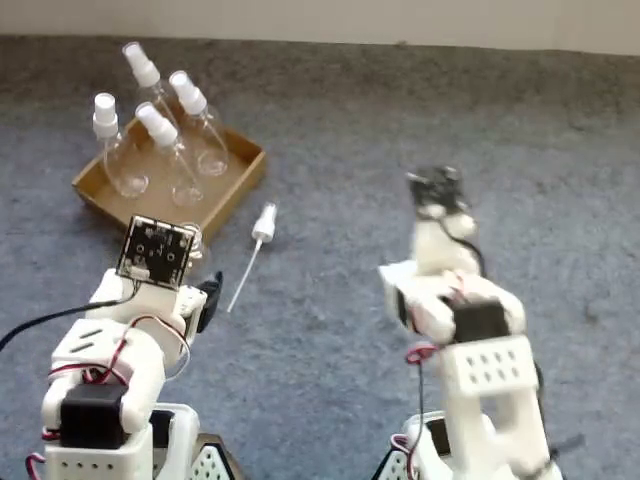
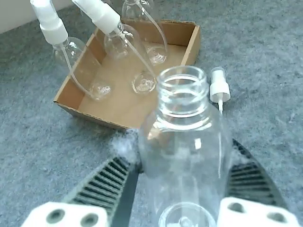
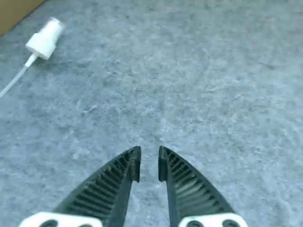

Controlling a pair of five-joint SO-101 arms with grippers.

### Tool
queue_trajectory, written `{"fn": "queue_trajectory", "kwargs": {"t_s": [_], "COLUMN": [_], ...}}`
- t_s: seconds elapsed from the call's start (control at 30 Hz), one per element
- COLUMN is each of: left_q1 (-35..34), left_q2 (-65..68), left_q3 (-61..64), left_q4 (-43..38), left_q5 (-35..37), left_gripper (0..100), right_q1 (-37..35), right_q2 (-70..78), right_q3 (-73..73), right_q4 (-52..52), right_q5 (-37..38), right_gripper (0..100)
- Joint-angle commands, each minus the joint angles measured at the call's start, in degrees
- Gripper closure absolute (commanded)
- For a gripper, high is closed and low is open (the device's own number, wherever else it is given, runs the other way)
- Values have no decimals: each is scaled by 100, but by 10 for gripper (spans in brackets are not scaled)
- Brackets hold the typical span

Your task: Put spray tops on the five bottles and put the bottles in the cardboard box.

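My left gripper point(image 2: 182, 156) is shut on a clear bottle point(image 2: 184, 142) with an open neck and no top, held upright just in front of the cardboard box point(image 2: 189, 42). Several bottles point(image 1: 165, 140) with white spray tops lean inside the box point(image 1: 240, 185). A loose spray top point(image 1: 263, 222) with a long thin tube lies on the carpet beside the box, close to the held bottle's neck point(image 2: 218, 87). My right gripper point(image 3: 149, 163) hovers over bare carpet with only a thin gap between its fingers and nothing in it. The spray top point(image 3: 45, 38) lies some way ahead of it.
Grey carpet covers the whole work surface. The right arm's gripper point(image 1: 437, 190) stands to the right of the box and the loose top, with bare carpet around it. A corner of the box point(image 3: 14, 12) shows past the top.
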Motion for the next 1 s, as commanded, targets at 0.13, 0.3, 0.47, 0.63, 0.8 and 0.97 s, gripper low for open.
{"fn": "queue_trajectory", "kwargs": {"t_s": [0.13,0.3,0.47,0.63,0.8,0.97], "left_q1": [84,-31,-629,-708,-1560,-2185], "left_q2": [-848,-1437,-1938,-1903,-1903,-1903], "left_q3": [769,1068,1332,1341,1648,2035], "left_q4": [-343,-378,-378,-457,-1011,-1635], "left_q5": [70,70,70,70,633,1187], "left_gripper": [808,807,807,807,807,807], "right_q1": [-1341,-1736,-2062,-2220,-2211,-2211], "right_q2": [2123,3451,4769,6070,7248,8295], "right_q3": [-1851,-2923,-4031,-5235,-6466,-7705], "right_q4": [22,31,13,22,22,31], "right_q5": [-765,-1213,-1908,-2277,-2919,-3235], "right_gripper": [932,932,931,931,931,930]}}
